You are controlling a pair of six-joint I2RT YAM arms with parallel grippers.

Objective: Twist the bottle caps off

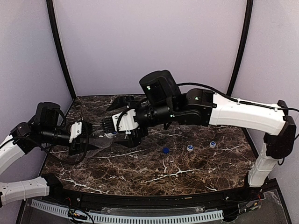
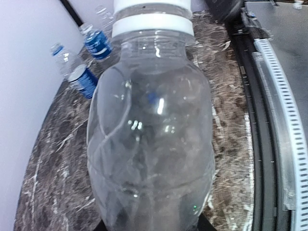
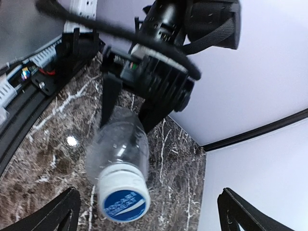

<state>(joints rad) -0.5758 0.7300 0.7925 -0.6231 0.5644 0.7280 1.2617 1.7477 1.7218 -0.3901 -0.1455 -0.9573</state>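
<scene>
My left gripper point(image 1: 78, 138) is shut on a clear unlabelled bottle point(image 1: 99, 140) and holds it on its side above the table, neck toward the right gripper. The bottle point(image 2: 151, 144) fills the left wrist view, its white cap point(image 2: 151, 14) at the top. In the right wrist view the bottle point(image 3: 120, 142) points at the camera, its white cap with a blue printed top point(image 3: 123, 198) on it. My right gripper point(image 3: 149, 211) is open and wide, and the cap sits between its fingers point(image 3: 60, 211), nearer the left one, touching neither. Three loose caps lie on the table: dark blue point(image 1: 165, 150), white point(image 1: 190, 148), white point(image 1: 212, 144).
Two blue-labelled bottles point(image 2: 98, 43) point(image 2: 84, 79) and an unlabelled one point(image 2: 60, 53) lie by the back wall. The right arm point(image 1: 196, 109) reaches across the marble table point(image 1: 187, 172). A black rail point(image 2: 255, 120) runs along the table's near edge.
</scene>
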